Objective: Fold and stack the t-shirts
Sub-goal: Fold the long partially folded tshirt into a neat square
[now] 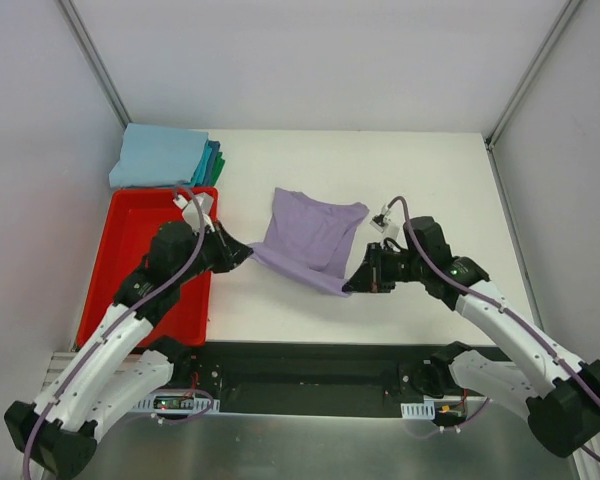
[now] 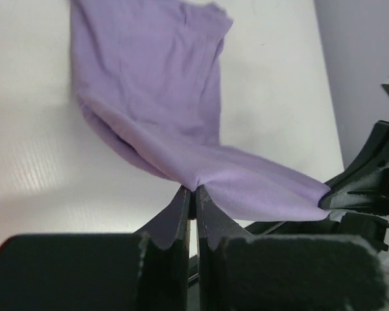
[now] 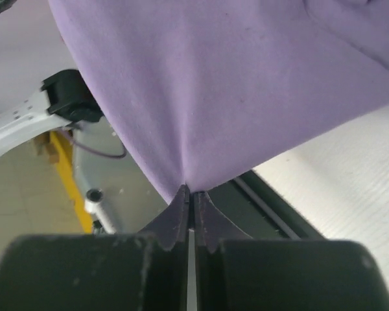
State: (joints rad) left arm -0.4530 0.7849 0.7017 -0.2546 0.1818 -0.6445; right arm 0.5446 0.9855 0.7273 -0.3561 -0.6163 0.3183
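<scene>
we hold the lavender t-shirt (image 1: 315,232) right of the red bin (image 1: 125,235), both claws clamped on its near edge: left gripper (image 1: 248,256) beside the bin, right gripper (image 1: 349,287) farther right. the folded stack (image 1: 163,157) lies behind the bin.

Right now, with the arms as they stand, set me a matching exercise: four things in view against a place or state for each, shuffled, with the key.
Things
1. lavender t-shirt
2. folded stack
3. red bin
4. right gripper

Places or states
A. at the far left corner of the table
B. shut on a near corner of the cloth
C. partly under the left arm
D. near edge lifted, far part lying on the table

Pairs: 1-D, 2-A, 3-C, 4-B
</scene>
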